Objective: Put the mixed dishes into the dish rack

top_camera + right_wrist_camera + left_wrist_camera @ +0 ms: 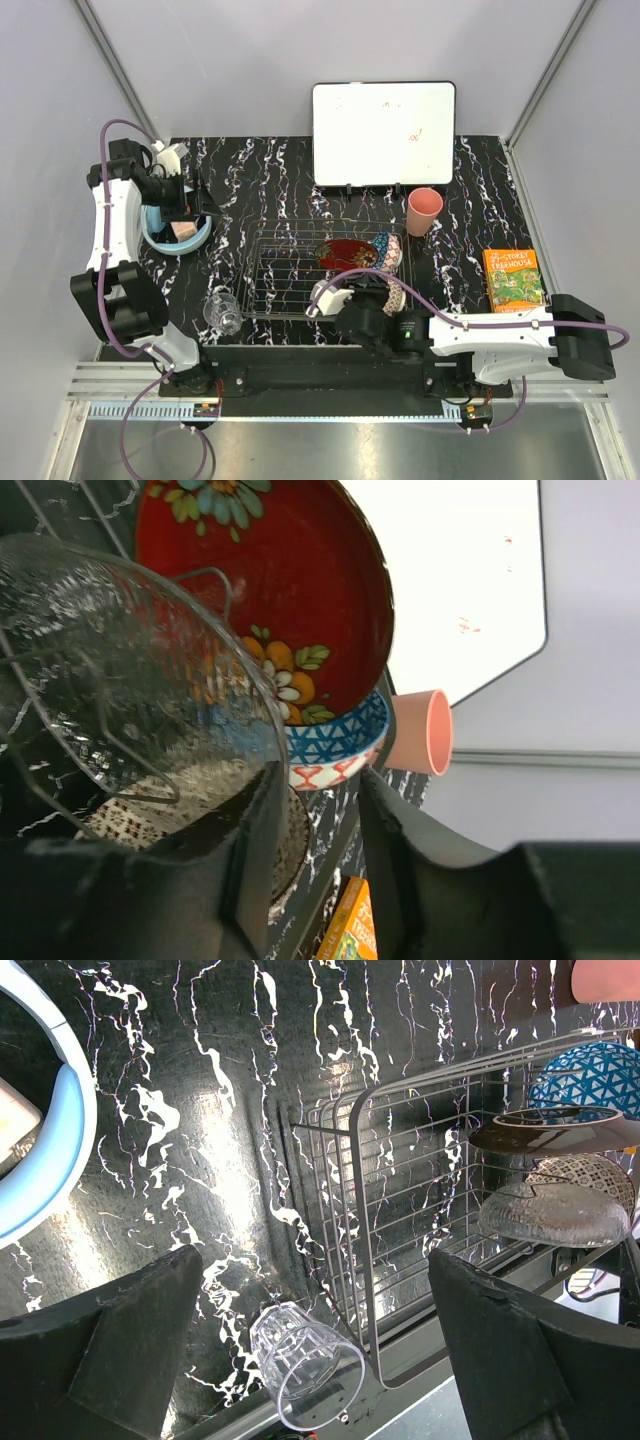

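White-shelled left arm [106, 215] at nine o'clock and right arm [492, 340] at five o'clock, black joints and motor housings, looping purple cables [128, 122], matte black wedge-shaped fingers [130, 1350].

bowls in the dish rack [285, 280]: four: one red lacquer bowl [347, 253], one blue patterned bowl [384, 244], one beige lattice bowl [585, 1172], one clear glass bowl [120, 660]
pink cup [424, 211]: one, right of the rack
small clear glass [222, 312]: one, near left
dish rack: one
white board [384, 120]: one, far
light blue dish [172, 246]: one, far left
orange book [513, 279]: one, right
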